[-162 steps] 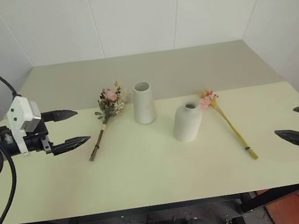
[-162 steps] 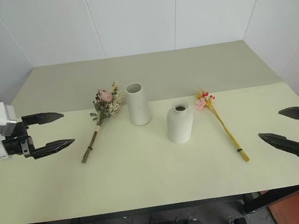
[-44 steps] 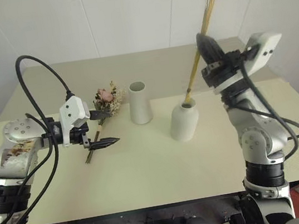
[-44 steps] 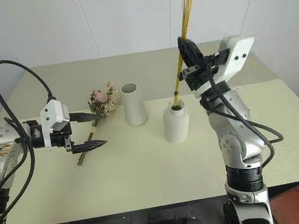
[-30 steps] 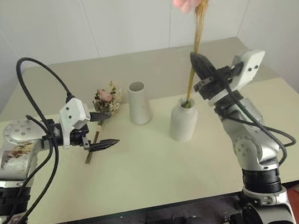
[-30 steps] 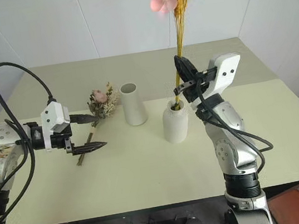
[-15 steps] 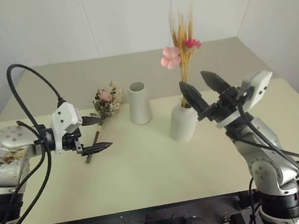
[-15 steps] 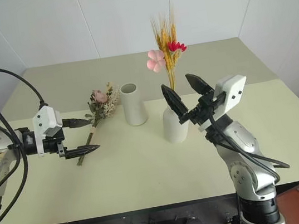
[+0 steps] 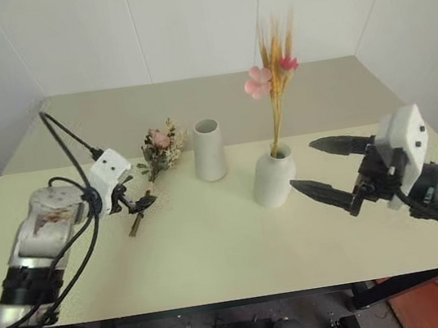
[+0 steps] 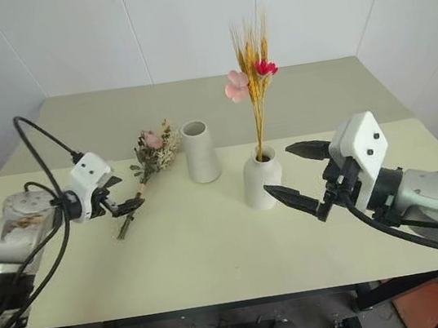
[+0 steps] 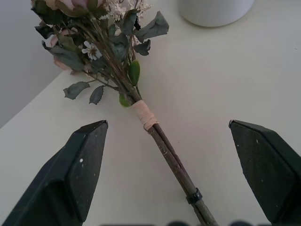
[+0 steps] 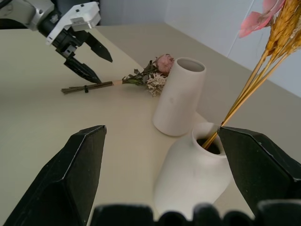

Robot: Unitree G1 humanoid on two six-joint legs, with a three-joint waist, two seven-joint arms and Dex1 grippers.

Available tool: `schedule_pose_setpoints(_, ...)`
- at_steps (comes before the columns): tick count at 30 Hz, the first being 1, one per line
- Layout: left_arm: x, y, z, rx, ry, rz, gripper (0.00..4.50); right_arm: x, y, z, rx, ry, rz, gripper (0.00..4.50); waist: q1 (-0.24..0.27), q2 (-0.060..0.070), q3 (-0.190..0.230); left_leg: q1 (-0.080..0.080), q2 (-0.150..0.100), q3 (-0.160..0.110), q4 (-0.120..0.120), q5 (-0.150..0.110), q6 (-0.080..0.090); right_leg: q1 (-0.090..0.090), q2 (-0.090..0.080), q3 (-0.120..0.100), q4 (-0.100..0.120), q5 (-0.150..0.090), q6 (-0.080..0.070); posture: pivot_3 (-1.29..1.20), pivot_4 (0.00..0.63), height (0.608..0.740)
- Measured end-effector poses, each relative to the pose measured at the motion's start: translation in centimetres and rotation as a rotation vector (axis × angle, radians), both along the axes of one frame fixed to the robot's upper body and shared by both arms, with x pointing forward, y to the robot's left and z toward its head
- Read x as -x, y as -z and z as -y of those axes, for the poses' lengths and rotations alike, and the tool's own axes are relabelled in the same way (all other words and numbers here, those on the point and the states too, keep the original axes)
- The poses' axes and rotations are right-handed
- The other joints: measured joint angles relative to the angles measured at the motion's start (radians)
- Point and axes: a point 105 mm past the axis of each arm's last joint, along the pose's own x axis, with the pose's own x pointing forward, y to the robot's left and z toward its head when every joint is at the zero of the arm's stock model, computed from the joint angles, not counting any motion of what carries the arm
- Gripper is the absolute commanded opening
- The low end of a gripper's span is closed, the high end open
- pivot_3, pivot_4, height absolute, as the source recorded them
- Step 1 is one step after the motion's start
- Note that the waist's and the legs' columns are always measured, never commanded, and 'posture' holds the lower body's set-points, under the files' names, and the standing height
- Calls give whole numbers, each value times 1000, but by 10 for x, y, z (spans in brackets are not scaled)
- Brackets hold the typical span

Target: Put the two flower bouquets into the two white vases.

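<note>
The slim bouquet [image 9: 277, 97] of yellow stalks and pink-red blossoms stands upright in the narrow-necked white vase [image 9: 274, 176]. Just to the right of that vase, my right gripper [image 9: 303, 165] is open and empty, pointing at it. The tall white vase [image 9: 209, 150] stands empty to the left. Beside it the bushy bouquet [image 9: 160, 148] with a pink rose lies flat on the table. My left gripper [image 11: 167, 125] is open, its fingers on either side of the bound stems [image 11: 162, 141], holding nothing.
Everything stands on a pale table [image 9: 216, 255] whose front edge runs along the near side. White walls close off the back. A black cable [image 9: 68, 145] loops above my left arm.
My right gripper opened, let go of the slim bouquet, which now stands in the round vase, and drew back to the right. My left gripper dropped closer over the bushy bouquet's stems.
</note>
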Motion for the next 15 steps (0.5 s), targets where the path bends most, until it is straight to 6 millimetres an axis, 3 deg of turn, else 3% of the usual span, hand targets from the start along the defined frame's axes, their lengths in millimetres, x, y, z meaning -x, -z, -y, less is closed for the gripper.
schedule_pose_setpoints(7,-35,9,11,32,-133,-117,4500,7,-8,-6,27,-41,14,4443,5,-1,0,-1,0,-1,0,0,0,-1,0,0,0,0,0,0,150,740)
schedule_pose_setpoints(11,-46,17,17,40,-179,-201,3630,7,-9,-4,25,-19,9,4500,9,-1,0,-2,-1,-1,1,0,0,-1,0,0,-1,1,-2,0,150,740)
schedule_pose_setpoints(15,-50,31,22,66,-200,-268,2281,8,-10,-2,18,2,17,4500,6,-1,0,-3,-1,-1,1,0,0,-1,0,0,-1,1,-2,0,150,740)
